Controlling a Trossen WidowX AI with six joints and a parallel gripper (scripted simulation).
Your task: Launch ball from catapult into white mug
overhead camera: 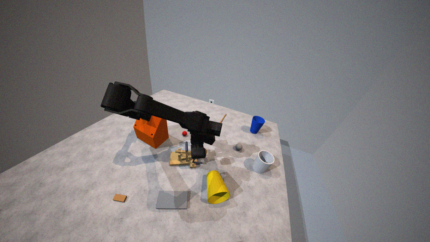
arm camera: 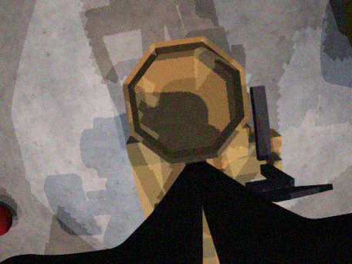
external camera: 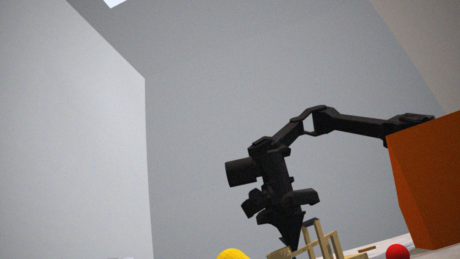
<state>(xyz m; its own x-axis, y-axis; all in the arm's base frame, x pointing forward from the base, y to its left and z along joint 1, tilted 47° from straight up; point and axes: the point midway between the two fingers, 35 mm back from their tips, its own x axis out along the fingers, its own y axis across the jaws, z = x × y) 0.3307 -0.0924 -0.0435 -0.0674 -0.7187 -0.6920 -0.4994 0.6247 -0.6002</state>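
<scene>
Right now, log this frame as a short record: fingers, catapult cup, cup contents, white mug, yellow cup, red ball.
fingers: shut, nothing between them, at the catapult's throwing arm
catapult cup: beside the fingertips, opening visible from the wrist
cup contents: no ball
white mug: upright, near the table's edge
yellow cup: on its side, mouth visible from the top
red ball: on the table, outside the catapult
</scene>
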